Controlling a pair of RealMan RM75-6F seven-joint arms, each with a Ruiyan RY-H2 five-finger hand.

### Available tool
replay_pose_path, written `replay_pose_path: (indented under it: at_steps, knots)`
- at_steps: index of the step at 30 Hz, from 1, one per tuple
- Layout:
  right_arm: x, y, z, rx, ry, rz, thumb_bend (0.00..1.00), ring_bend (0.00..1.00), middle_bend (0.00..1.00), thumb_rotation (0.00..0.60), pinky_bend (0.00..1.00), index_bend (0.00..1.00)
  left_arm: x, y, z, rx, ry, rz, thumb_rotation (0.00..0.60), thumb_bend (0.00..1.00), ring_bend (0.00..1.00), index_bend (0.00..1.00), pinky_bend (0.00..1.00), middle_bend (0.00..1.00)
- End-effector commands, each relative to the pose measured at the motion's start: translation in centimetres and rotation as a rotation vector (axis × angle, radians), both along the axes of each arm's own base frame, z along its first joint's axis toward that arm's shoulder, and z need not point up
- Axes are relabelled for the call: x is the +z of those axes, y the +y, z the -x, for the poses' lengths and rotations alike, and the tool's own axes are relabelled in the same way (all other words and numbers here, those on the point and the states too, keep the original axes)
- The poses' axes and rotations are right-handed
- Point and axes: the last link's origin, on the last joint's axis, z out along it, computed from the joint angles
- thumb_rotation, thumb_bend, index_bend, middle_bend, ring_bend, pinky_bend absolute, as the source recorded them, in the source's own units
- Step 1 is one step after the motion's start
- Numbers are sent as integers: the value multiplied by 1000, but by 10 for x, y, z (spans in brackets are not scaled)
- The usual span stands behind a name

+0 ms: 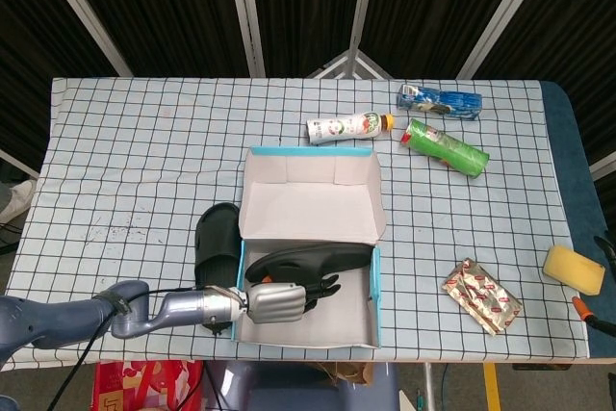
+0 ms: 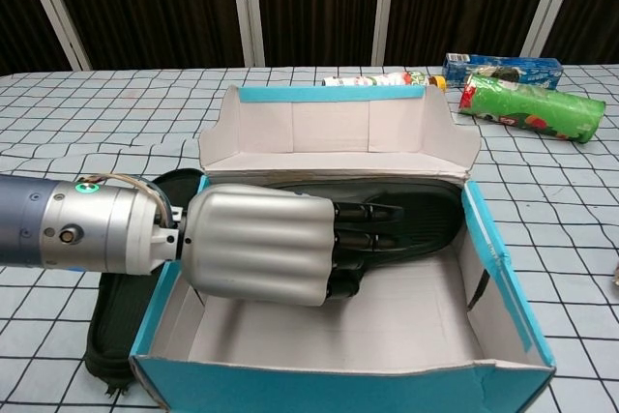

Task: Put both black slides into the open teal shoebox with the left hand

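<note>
The dark fingers (image 2: 363, 244) of the left hand (image 2: 276, 244) are curled around one black slide (image 2: 411, 215), holding it inside the open teal shoebox (image 2: 503, 282), above the pale floor of the box and close to its back wall. The silver back of the hand covers the near end of this slide, so how the thumb lies cannot be seen. In the head view, the left hand (image 1: 279, 300) reaches over the left wall of the shoebox (image 1: 375, 286), and the held slide (image 1: 313, 259) lies across the box, from left to right. The second black slide (image 1: 217, 238) rests on the checked tablecloth (image 1: 135, 161), just beside the box on its left side (in the chest view it is partly hidden under the forearm). Only the fingers of the right hand show, at the right edge of the head view.
</note>
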Motion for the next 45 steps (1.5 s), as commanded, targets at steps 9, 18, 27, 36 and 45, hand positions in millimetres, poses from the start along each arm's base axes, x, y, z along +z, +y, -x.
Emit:
replay_pose_path:
  at_steps: [9,18,27,36,45]
  knots:
    - [-2,0,-1,-1,2,-7,311,0,20,600,0,66,10,9,6,24,22,-61,600,284,0,162,0,150]
    - [-2,-1,0,-11,3,-10,311,0,19,600,0,66,17,11,7,56,34,-87,600,275,0,70,0,6]
    - [-3,-1,-1,-16,5,-18,311,0,19,600,0,66,37,15,-2,73,3,-127,600,257,0,35,0,0]
    - [-2,0,-1,-20,-1,-18,310,0,19,600,0,66,49,6,-1,33,31,-148,600,258,0,32,0,0]
    - [-1,1,-3,-17,-1,-17,311,0,20,600,0,66,70,-2,6,28,74,-200,600,258,0,32,0,0]
